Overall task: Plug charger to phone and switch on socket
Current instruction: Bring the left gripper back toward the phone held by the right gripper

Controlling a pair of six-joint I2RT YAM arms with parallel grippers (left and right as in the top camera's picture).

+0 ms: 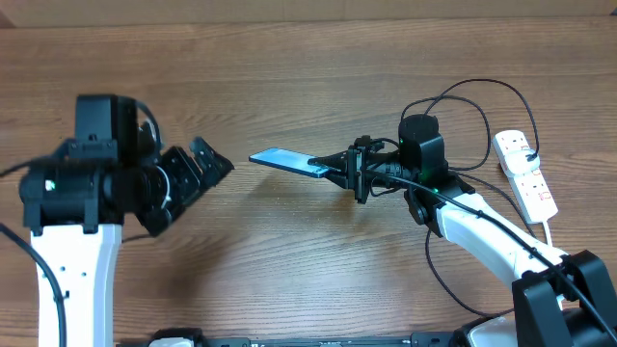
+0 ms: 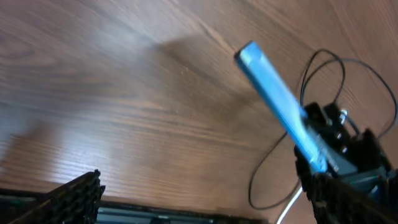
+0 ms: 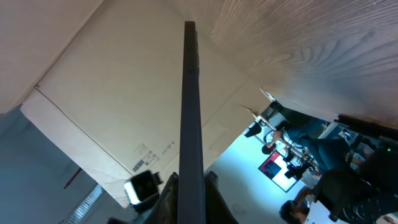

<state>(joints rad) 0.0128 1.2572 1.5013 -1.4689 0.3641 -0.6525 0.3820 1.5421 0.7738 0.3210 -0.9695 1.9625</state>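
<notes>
Right gripper (image 1: 337,170) is clamped on one end of the phone (image 1: 287,161), holding it above the table (image 1: 308,58) near frame centre. The free end points left and the blue screen is tilted. In the right wrist cam the phone shows edge-on, a dark strip rising from btwn the fingers. Left gripper (image 1: 198,176) sits at centre-left, jaws spread wide, nothing in them, facing the phone but apart from it. Charger (image 1: 479,83) is a thin black cable looping at upper right, w/ one run reaching toward the socket (image 1: 525,173), a white strip at the far right edge.
</notes>
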